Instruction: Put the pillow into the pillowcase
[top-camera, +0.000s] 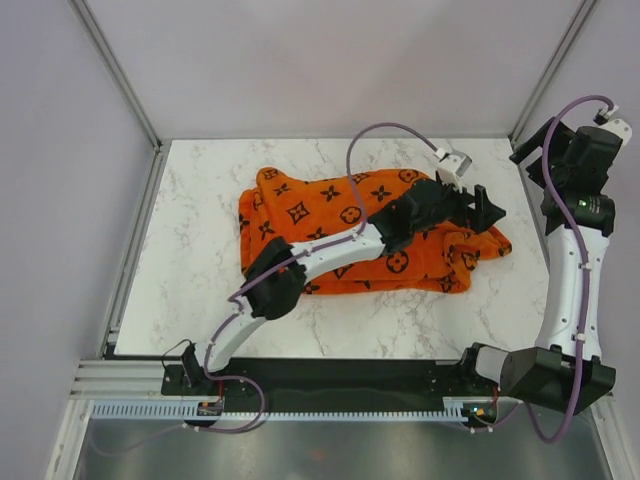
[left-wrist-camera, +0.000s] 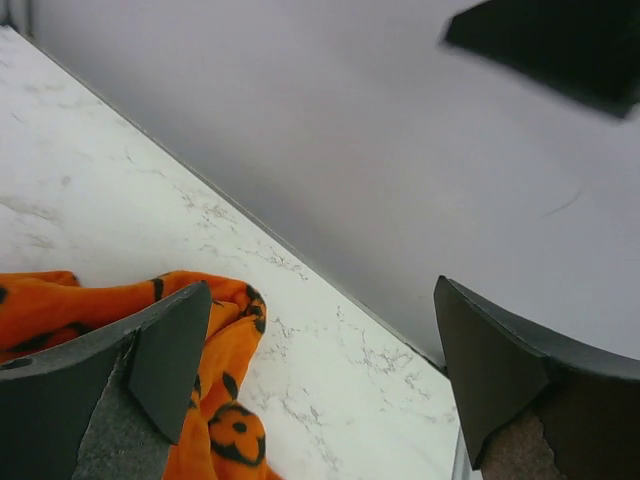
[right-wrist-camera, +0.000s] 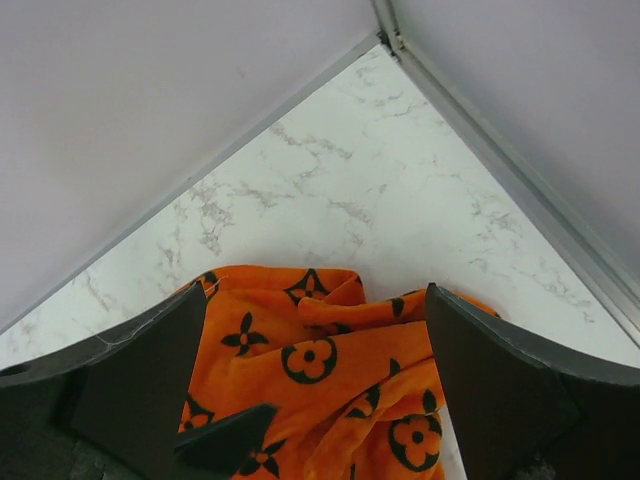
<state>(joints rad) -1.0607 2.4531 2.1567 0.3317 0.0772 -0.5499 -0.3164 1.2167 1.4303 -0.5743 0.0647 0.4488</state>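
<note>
From the lower left of the overhead view, the left arm stretches over the desk (top-camera: 195, 230) and across the orange pillowcase (top-camera: 310, 205), which lies spread out mostly flat on the marble top at the middle of the frame. The left tool (top-camera: 489, 207) hangs at the pillowcase's right end, above the edge of the fabric, spread wide with nothing in its grip. Farther off, at the upper right of the frame, the right tool (right-wrist-camera: 315, 290) is also wide open and holds nothing.
</note>
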